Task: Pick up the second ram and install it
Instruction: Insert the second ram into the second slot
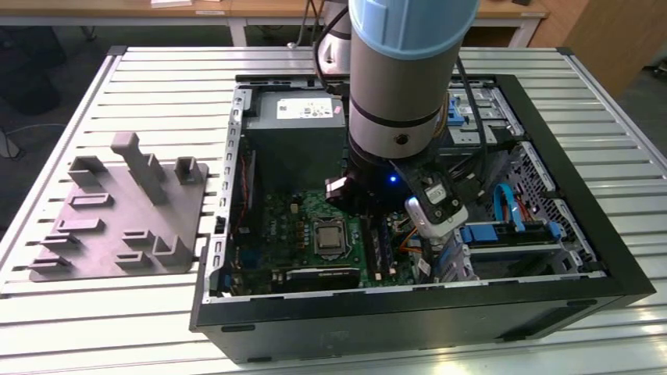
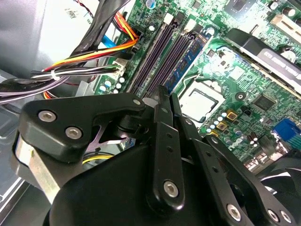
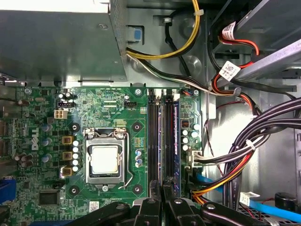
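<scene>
My gripper [image 2: 168, 94] hangs low inside the open computer case [image 1: 583, 258], right over the memory slots of the green board [image 3: 113, 108]. Its black fingers [image 3: 154, 190] stand close together with only a thin gap. The second ram [image 3: 166, 136] is a dark stick seen edge-on. It runs from between the fingertips along a slot, and the same stick [image 2: 171, 61] lies in line with the fingers in the second wrist view. Whether it is seated I cannot tell. Another stick [image 2: 189, 59] with a bluish sheen stands in the neighbouring slot.
Bundles of black, yellow and red cables [image 3: 244, 150] lie beside the slots. The processor socket [image 3: 104, 160] sits on the other side. A grey power supply [image 1: 292, 133] fills the case's far end. A grey fixture [image 1: 125, 219] stands on the slatted table at the exterior view's left.
</scene>
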